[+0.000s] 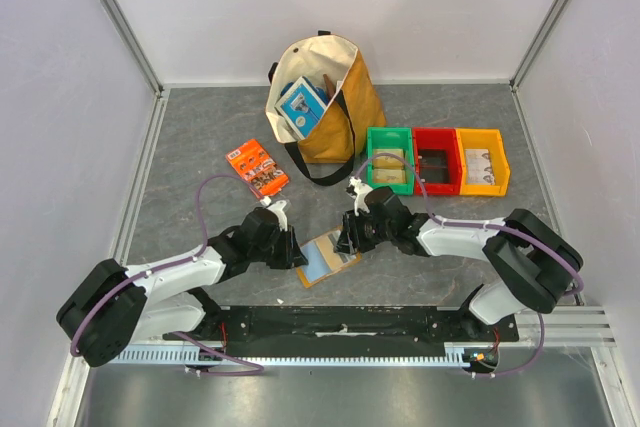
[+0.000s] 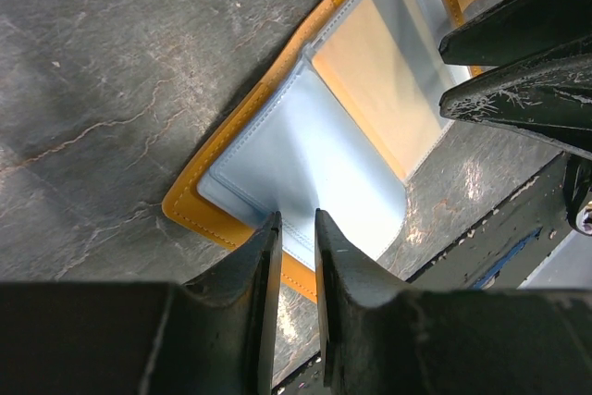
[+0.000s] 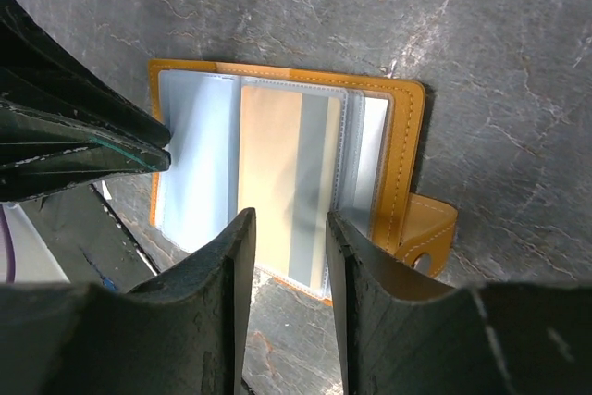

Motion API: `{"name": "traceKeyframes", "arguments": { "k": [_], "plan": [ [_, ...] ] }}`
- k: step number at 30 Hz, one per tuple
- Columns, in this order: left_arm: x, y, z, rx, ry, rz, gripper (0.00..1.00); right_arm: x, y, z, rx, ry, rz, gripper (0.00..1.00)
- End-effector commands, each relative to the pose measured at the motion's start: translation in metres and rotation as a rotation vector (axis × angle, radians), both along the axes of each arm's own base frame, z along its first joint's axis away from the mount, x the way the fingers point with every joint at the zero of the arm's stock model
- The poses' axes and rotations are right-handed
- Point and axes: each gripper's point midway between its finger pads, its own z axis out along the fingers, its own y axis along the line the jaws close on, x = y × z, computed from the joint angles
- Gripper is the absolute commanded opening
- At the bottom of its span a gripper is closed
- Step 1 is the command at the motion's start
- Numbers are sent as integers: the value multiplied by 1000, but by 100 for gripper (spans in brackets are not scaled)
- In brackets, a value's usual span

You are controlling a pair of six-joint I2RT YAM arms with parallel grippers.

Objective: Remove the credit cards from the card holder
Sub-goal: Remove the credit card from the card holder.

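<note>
Lying open on grey stone table (image 1: 200,127), card holder (image 2: 277,154): left tool (image 2: 294,226) is slightly open over it, right tool (image 3: 289,224) gapes.

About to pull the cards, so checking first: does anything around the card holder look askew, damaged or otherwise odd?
Nothing stands out. The card holder lies open and flat, only turned at an angle, between the left hand and the right hand. Nothing looks spilled, torn or bent.
</note>
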Motion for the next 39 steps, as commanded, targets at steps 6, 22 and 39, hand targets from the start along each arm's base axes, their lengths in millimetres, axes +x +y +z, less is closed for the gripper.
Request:
{"name": "traceKeyframes", "arguments": {
  "k": [6, 22, 39],
  "plan": [
    [-9, 4, -10, 27, 36, 12, 27, -11, 35, 61, 227, -27, 115, 41],
    [8, 24, 32, -34, -117, 179, 47, -42, 61, 64, 240, 8, 264, 41],
    [6, -24, 47, -197, -65, 29, 33, -7, 32, 33, 231, 33, 135, 35]
  ]
}}
